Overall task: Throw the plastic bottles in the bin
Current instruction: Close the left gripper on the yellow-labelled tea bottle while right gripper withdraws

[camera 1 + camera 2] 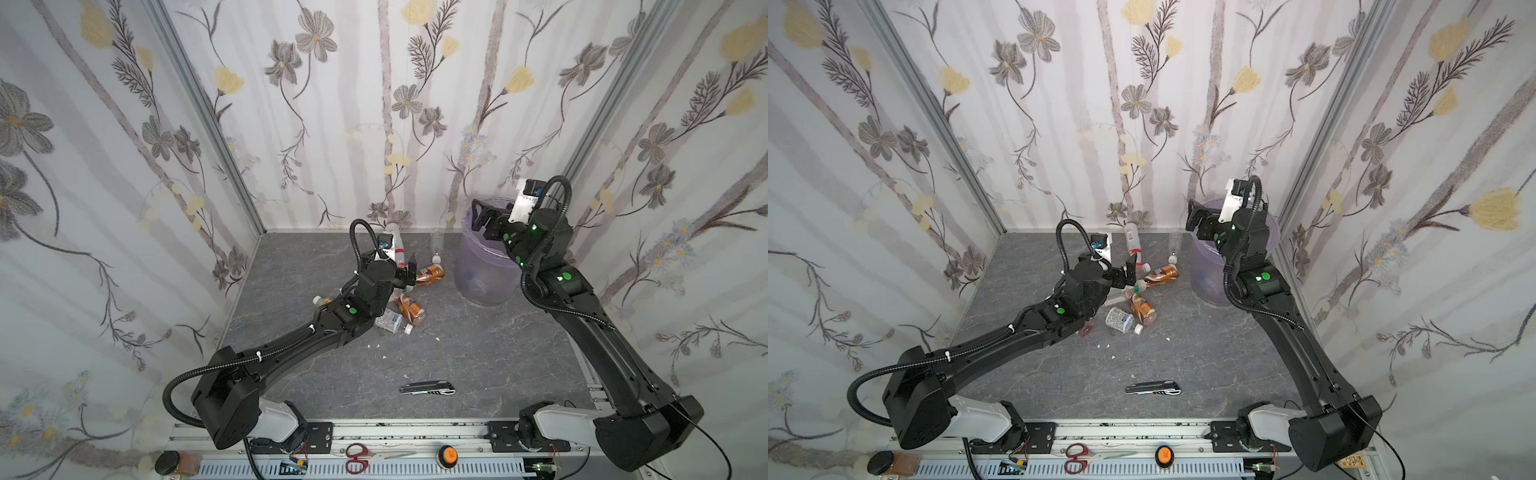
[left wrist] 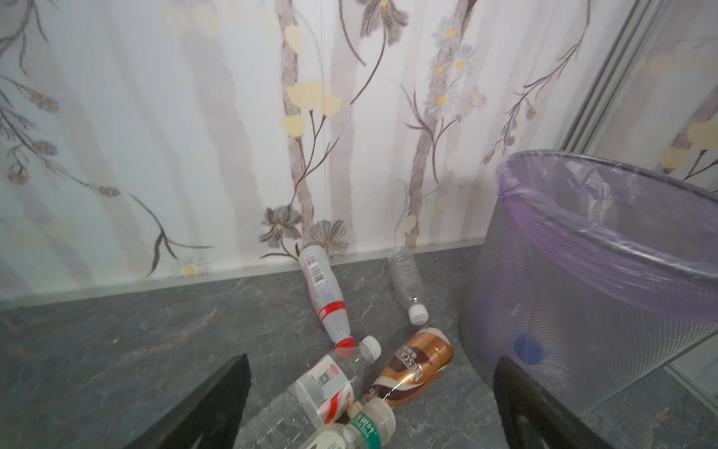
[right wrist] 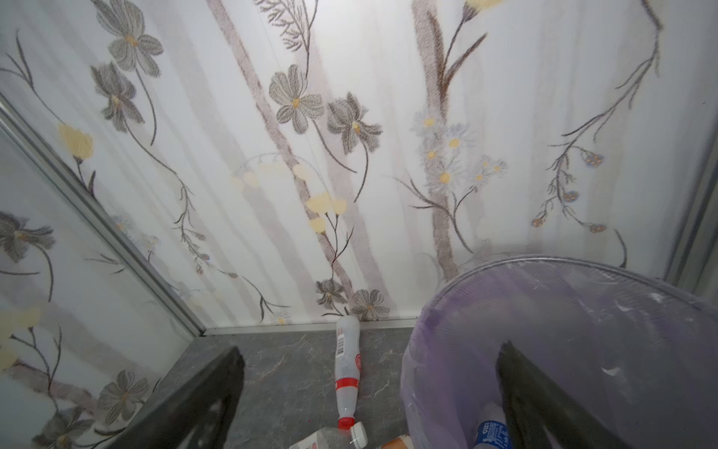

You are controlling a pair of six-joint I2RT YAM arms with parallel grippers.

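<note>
Robot lab booth: floral fabric walls (image 1: 332,124) on aluminium framing (image 1: 208,116) (scissors (image 1: 357,457) on the front rail (image 1: 415,428))

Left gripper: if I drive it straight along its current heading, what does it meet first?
I can't tell. The clear bottle with the red-and-white label and the green-labelled bottle beside it show between the fingers of the open left gripper in its wrist view, but depth is unclear, so whether it would touch either of them or pass over them both is open.

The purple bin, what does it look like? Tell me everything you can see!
The bin is a round, grey mesh basket lined with a thin lavender plastic bag folded over its rim. It stands upright on the grey table, near the back wall on the right. Through the mesh a blue cap shows, and a blue-labelled bottle lies inside. The open right tool hangs above its rim.
</note>
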